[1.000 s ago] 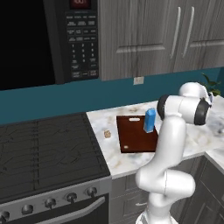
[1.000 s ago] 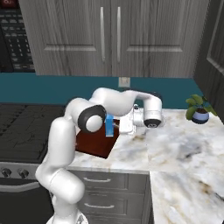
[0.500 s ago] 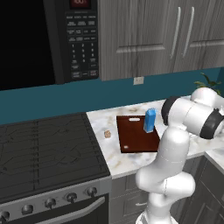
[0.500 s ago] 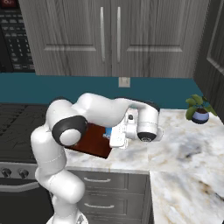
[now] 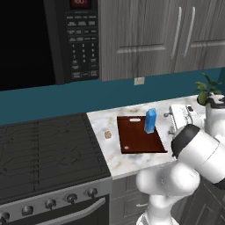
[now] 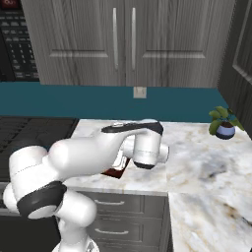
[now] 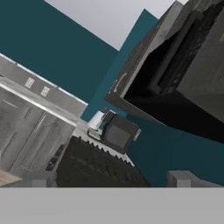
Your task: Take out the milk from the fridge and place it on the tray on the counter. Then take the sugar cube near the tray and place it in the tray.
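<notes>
The blue milk (image 5: 150, 121) stands upright at the right rear of the reddish-brown tray (image 5: 138, 137) on the marbled counter (image 5: 132, 160). A tiny tan sugar cube (image 5: 107, 134) lies on the counter just left of the tray. My gripper (image 5: 169, 123) hovers a little right of the milk, apart from it. In the hand view my gripper (image 7: 111, 179) is open, its fingertips (image 7: 40, 178) wide apart with nothing between them. My arm hides most of the tray (image 6: 116, 172) in the right base view. The fridge is out of view.
A black stove top (image 5: 48, 149) adjoins the counter on the left, under a black microwave (image 5: 81, 39). A potted plant (image 5: 206, 90) stands at the back right of the counter (image 6: 197, 162). Grey upper cabinets (image 6: 123, 39) hang overhead.
The arm has swung lower and in toward the milk. The milk stays upright on the tray. The jaws stay open.
</notes>
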